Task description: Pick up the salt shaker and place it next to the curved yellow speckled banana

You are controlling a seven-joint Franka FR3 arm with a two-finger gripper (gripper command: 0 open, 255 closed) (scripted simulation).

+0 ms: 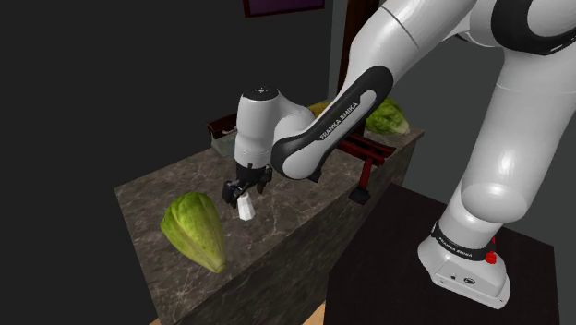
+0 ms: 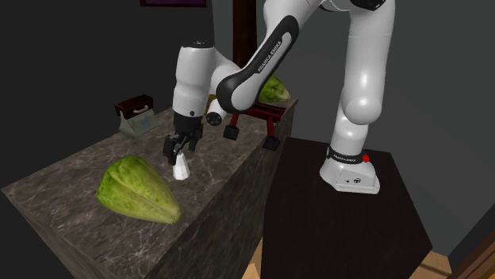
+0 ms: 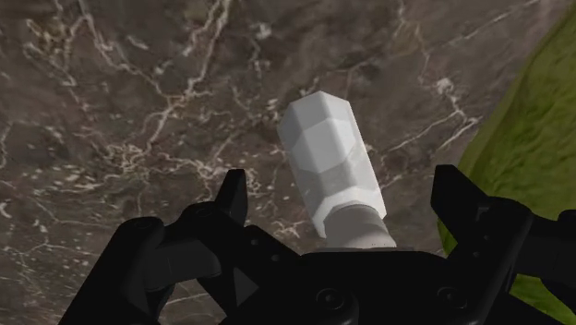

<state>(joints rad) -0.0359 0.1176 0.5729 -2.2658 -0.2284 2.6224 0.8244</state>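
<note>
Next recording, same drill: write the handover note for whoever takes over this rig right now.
Claw: open, low over the marble counter, with its fingers on either side of the white salt shaker but not touching it.
Shaker: beside a large green vegetable, toward the shoulder view's lower left.
Banana: probably the yellow sliver peeking from behind the arm at the counter's far end.
Done: approach.
Left: close, lift, carry to the banana, set it down beside it.

Dim, dark-walled renders; soft sheen on the white arm (image 1: 503,138), perhaps overhead light.
</note>
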